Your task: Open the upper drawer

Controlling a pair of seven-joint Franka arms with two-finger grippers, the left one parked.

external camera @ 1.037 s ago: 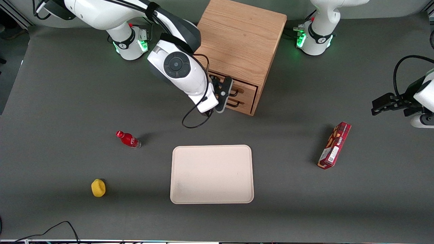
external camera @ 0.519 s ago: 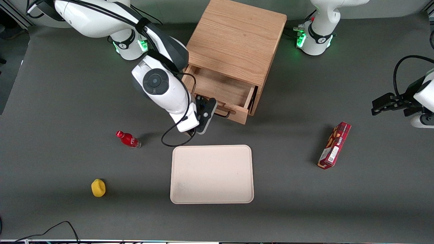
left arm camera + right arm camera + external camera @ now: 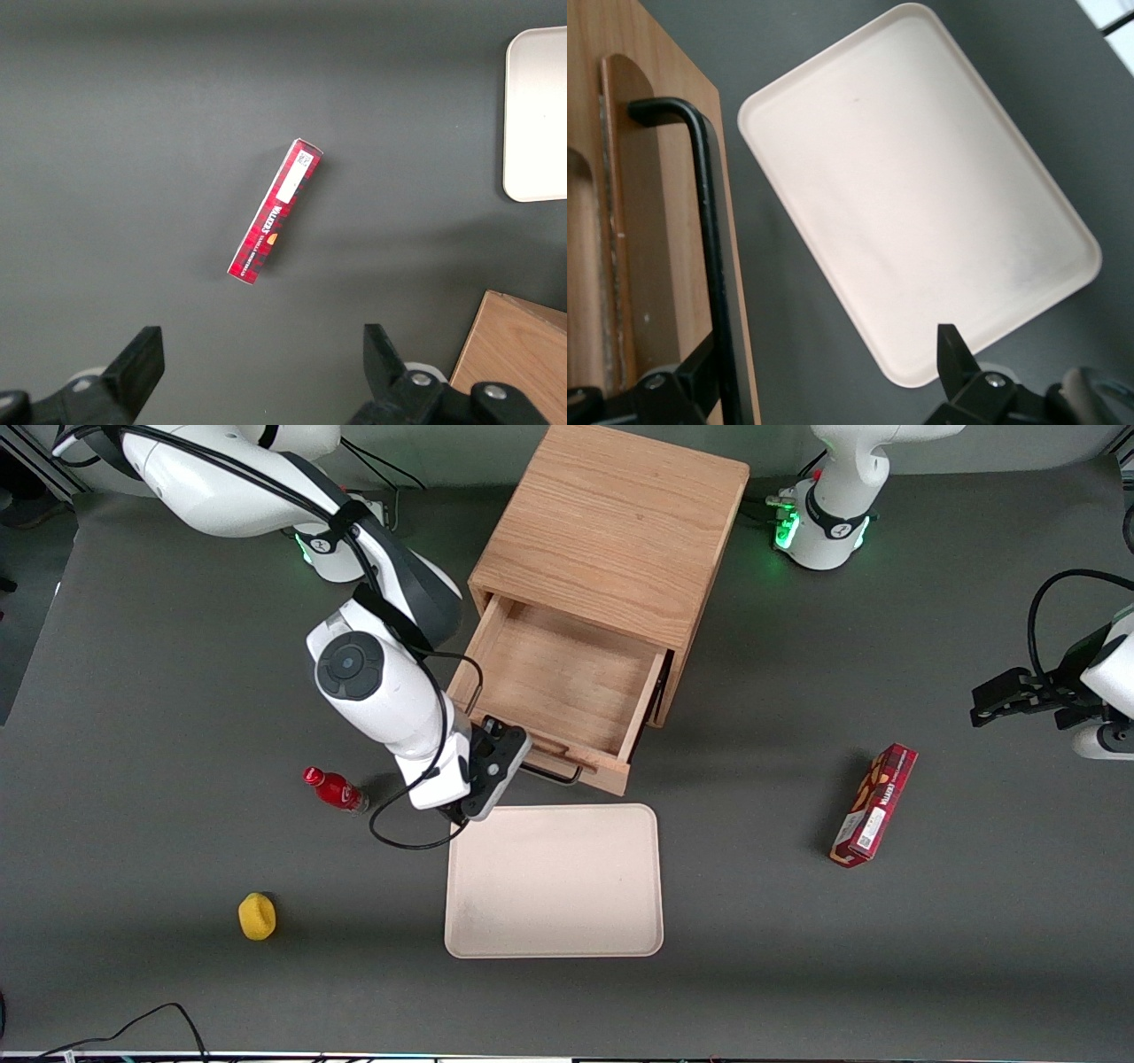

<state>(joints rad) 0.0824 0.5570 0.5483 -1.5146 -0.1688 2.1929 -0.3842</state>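
Our gripper (image 3: 498,760) sits at the black handle (image 3: 554,772) of the upper drawer (image 3: 567,691), fingers spread wide and released, one touching the bar. The drawer stands pulled well out of the cabinet (image 3: 620,522), its front near the tray (image 3: 554,881). Any careless retreat could snag that handle and drag the cabinet.

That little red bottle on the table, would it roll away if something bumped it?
Probably. The red bottle looks round-bodied and stands upright on the bare mat, so a nudge would likely tip it over and roll it. It seems small, so probably light. The gripper, at the upper drawer handle, is beside it, not touching.
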